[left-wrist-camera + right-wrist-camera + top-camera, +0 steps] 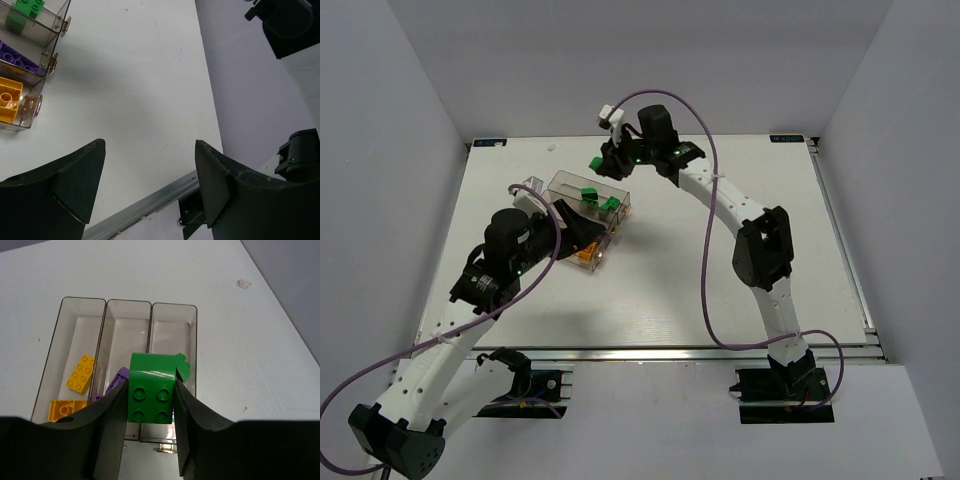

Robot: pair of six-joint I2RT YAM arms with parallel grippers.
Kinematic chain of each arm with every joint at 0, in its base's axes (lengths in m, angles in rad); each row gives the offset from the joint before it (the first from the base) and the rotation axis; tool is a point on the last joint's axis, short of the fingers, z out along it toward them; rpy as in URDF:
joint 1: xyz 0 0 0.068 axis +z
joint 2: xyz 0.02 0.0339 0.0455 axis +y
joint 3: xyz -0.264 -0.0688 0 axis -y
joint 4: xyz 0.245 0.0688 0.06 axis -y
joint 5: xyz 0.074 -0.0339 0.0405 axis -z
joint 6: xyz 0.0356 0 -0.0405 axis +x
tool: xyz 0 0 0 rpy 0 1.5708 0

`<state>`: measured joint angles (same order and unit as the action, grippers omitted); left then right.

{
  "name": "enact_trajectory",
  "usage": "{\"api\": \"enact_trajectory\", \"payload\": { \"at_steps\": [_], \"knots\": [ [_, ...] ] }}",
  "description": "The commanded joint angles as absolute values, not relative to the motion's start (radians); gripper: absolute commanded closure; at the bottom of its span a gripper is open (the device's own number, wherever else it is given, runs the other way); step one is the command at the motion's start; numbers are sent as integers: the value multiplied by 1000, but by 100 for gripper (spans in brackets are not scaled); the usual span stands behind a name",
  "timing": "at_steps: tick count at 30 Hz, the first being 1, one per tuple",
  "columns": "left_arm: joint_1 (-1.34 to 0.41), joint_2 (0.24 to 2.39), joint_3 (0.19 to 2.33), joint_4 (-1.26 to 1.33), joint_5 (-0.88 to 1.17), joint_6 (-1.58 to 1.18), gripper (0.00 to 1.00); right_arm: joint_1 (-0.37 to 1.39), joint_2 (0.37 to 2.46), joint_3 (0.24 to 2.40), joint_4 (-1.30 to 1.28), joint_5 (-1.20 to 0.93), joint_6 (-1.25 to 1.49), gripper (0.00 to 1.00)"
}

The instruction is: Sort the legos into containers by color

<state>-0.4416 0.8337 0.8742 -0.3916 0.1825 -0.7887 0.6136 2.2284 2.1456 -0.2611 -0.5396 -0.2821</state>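
Gripping: the right gripper (150, 415) is clamping its two black fingers on a green brick (151, 390), one finger against each flank.
Green brick: this glossy, square plastic block with softly rounded edges is showing four round studs in two rows. It is hanging in the air by one end of the containers (150, 303); whether it is over a bin I cannot tell.
Containers: three narrow bins of clear, smoky plastic with rounded corners are sitting side by side on the table (240, 365). Small brass-coloured fittings (65, 23) are showing on their end walls.
Contents: two yellow bricks (80, 372) are lying in one outer bin, a purple brick (117, 380) in the middle bin, and two green pieces (183, 367) in the other outer bin.
Left gripper (149, 150): its matte black fingers are standing wide apart with nothing between them, over bare table near the bins.
Table: a white, matte, finely ribbed sheet is ending in an aluminium rail (145, 205).
Writing: small tags (490, 142) are sitting at the table's far corners, their print too small to read.
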Motion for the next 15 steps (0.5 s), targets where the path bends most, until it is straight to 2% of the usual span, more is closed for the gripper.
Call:
{"api": "enact_trajectory", "payload": {
  "at_steps": [1, 8, 15],
  "knots": [
    [-440, 798, 894, -413, 158, -795, 18, 632, 2289, 2169, -217, -445, -235, 96],
    [-440, 759, 884, -434, 141, -804, 18, 658, 2345, 2166, -176, -327, -229, 88],
    [-440, 764, 882, -434, 140, -804, 18, 670, 2353, 2135, -183, -321, -247, 71]
  ]
}}
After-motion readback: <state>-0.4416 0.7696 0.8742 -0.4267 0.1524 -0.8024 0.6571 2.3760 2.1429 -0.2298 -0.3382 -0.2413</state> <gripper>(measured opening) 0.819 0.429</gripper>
